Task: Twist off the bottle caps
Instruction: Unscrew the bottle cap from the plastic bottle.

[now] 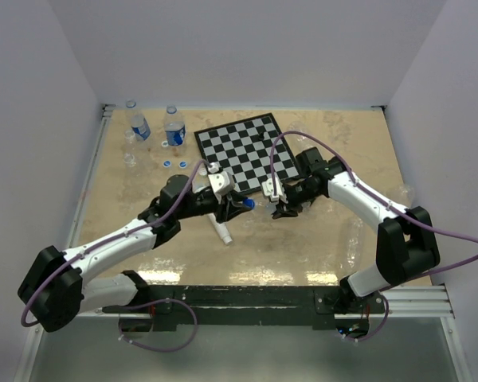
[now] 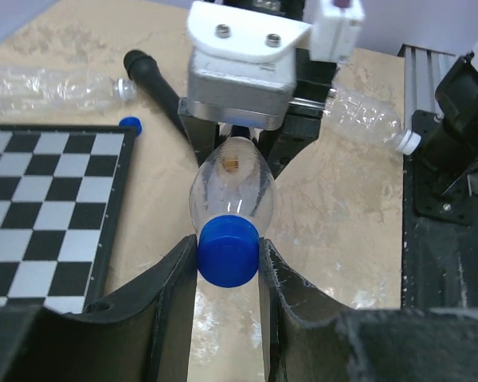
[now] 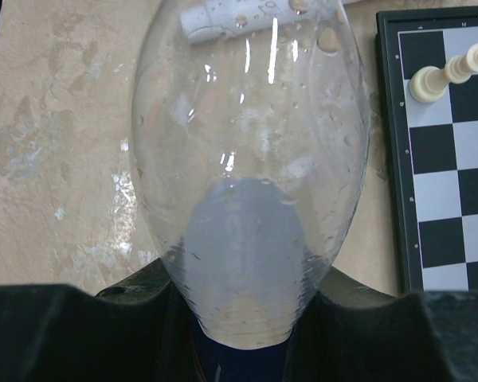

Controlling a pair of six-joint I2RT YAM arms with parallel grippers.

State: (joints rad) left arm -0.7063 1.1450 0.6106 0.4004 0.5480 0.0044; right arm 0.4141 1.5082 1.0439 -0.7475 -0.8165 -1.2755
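A small clear bottle (image 2: 231, 187) hangs level above the table between my two grippers. Its blue cap (image 2: 228, 256) sits squeezed between the black fingers of my left gripper (image 2: 227, 245), which is shut on it. From the other side my right gripper (image 3: 243, 286) is shut on the bottle's body (image 3: 251, 159), which fills the right wrist view. In the top view the left gripper (image 1: 236, 204), the blue cap (image 1: 248, 204) and the right gripper (image 1: 277, 205) meet just in front of the chessboard.
A chessboard (image 1: 247, 151) lies behind the grippers, a pale chess piece (image 3: 446, 76) on it. Two upright bottles (image 1: 140, 123) (image 1: 174, 126) stand back left, loose blue caps (image 1: 167, 164) near them. Empty bottles (image 2: 48, 86) (image 2: 366, 119), a black stick (image 2: 155, 83) and a white stick (image 1: 221, 231) lie on the table.
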